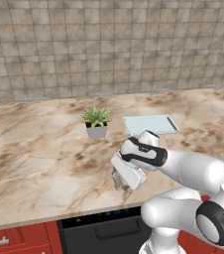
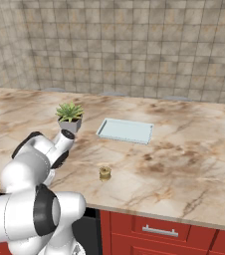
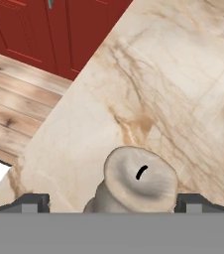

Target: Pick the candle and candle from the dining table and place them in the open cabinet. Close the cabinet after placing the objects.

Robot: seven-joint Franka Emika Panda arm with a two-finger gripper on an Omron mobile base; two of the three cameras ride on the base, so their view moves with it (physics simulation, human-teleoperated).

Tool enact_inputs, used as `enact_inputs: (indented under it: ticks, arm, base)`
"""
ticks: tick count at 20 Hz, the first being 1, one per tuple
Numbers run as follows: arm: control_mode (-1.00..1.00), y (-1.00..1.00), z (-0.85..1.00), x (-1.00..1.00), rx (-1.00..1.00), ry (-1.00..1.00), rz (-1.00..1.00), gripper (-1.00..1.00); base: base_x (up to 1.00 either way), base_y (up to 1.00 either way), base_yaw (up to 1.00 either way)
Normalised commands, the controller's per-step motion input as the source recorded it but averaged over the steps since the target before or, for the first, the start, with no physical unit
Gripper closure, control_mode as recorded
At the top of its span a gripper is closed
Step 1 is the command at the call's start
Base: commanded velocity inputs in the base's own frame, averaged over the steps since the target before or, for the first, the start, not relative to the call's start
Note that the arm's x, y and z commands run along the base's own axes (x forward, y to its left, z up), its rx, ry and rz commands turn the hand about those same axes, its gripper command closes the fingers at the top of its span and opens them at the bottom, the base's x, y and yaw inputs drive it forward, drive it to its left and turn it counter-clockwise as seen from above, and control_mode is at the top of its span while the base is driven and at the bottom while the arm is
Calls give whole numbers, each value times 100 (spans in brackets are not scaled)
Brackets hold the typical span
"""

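A slim pale grey-beige candle (image 3: 140,178) with a dark wick stands upright on the dining table (image 3: 183,74), close under the hand. My gripper (image 3: 113,202) is open, with one fingertip on each side of this candle and a gap only to the left one. In the left base view the gripper (image 1: 119,182) points down near the table's front edge (image 1: 34,149). The squat olive-gold candle (image 2: 104,173) stands free on the marble, just right of my arm. The open cabinet is out of view.
A spiky green plant in a grey pot (image 1: 96,121) and a flat pale tray (image 1: 150,124) sit behind the hand. Red fronts (image 2: 159,229) and a black dishwasher panel (image 1: 104,228) lie below the top. A tiled wall (image 1: 109,44) backs the counter.
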Motion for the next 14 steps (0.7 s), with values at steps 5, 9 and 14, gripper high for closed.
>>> enact_inputs:
  ticks: [5, 9, 14]
  arm:
    - [-100, 9, -5, -2, 0, -1, 0, -100]
    - [-100, 15, -12, 0, 0, 0, 1, -100]
    - [-100, 20, -16, -3, 0, 0, 0, 100]
  base:
    - [0, 0, 0]
    - [0, 0, 0]
    - [0, 0, 0]
